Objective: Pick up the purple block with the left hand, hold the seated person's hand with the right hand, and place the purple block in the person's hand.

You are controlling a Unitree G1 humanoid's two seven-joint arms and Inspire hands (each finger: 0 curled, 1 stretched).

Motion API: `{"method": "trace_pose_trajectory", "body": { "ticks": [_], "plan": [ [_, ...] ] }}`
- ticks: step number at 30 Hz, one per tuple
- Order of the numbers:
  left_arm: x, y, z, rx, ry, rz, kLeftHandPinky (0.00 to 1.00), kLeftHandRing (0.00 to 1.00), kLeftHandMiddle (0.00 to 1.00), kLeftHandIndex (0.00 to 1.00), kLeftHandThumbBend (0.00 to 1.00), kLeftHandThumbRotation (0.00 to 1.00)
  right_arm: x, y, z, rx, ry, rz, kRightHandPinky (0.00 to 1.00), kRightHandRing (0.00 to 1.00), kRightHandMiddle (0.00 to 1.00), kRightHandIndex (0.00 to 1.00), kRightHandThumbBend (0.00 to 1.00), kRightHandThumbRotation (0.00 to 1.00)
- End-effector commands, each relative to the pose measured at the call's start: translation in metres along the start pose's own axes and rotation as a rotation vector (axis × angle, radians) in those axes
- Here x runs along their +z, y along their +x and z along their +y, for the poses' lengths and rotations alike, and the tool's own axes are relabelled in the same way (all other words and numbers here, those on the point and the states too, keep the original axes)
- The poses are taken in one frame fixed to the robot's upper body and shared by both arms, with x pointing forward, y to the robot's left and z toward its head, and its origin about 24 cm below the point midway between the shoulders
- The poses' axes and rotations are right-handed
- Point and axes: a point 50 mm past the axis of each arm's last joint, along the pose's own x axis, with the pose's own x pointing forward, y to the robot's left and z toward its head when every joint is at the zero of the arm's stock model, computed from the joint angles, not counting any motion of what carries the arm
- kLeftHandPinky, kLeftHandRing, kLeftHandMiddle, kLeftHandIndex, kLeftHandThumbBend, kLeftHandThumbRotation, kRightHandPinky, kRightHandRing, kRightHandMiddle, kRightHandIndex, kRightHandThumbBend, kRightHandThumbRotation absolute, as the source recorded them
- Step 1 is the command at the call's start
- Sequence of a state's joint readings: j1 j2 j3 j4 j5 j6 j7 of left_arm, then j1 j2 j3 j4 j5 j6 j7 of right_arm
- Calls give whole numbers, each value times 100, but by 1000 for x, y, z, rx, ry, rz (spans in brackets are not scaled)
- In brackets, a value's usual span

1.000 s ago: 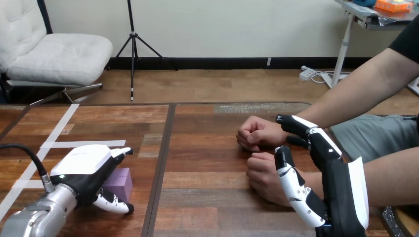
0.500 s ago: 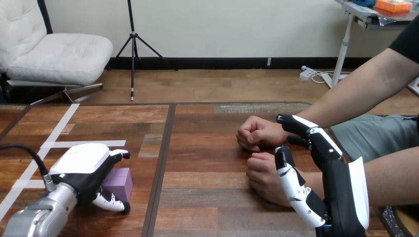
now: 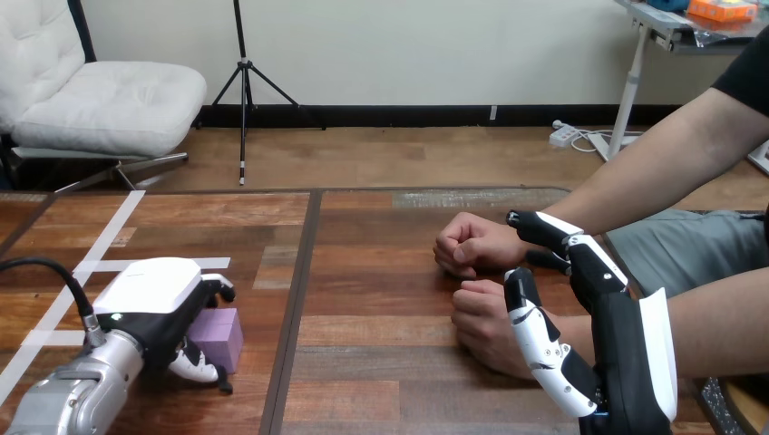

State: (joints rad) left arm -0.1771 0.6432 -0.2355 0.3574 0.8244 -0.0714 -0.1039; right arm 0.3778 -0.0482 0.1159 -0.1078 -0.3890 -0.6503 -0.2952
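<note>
purple block (image 3: pixel 221 336) lay flat on the desk (image 3: pixel 381 299) between the left hand's (image 3: pixel 150 306) curled fingers and thumb; the person's fist (image 3: pixel 483 323) touched the right hand (image 3: pixel 624 355).

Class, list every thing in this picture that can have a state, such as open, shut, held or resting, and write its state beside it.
purple block: on the table, not lifted.
left hand: closing round the purple block.
right hand: open, thumb and fingers either side of the person's nearer hand.
person's nearer hand: fisted, on the table.
person's farther hand: fisted, on the table.
</note>
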Motion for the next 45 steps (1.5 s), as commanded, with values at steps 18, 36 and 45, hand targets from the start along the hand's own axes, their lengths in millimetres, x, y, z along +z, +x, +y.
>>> {"method": "trace_pose_trajectory", "body": {
  "ticks": [18, 36, 45],
  "plan": [
    [13, 7, 35, 95, 13, -23, 43, 52, 57, 56, 63, 0, 5, 15, 1, -28, 16, -73, 72, 79, 78, 74, 31, 56],
    [13, 7, 33, 107, 11, -32, 43, 51, 57, 55, 67, 0, 6, 16, 0, -30, 19, -76, 73, 78, 78, 74, 31, 56],
    [13, 6, 31, 117, -3, -34, 44, 52, 57, 56, 70, 0, 5, 17, 0, -33, 25, -73, 73, 78, 78, 74, 31, 56]
  ]
}}
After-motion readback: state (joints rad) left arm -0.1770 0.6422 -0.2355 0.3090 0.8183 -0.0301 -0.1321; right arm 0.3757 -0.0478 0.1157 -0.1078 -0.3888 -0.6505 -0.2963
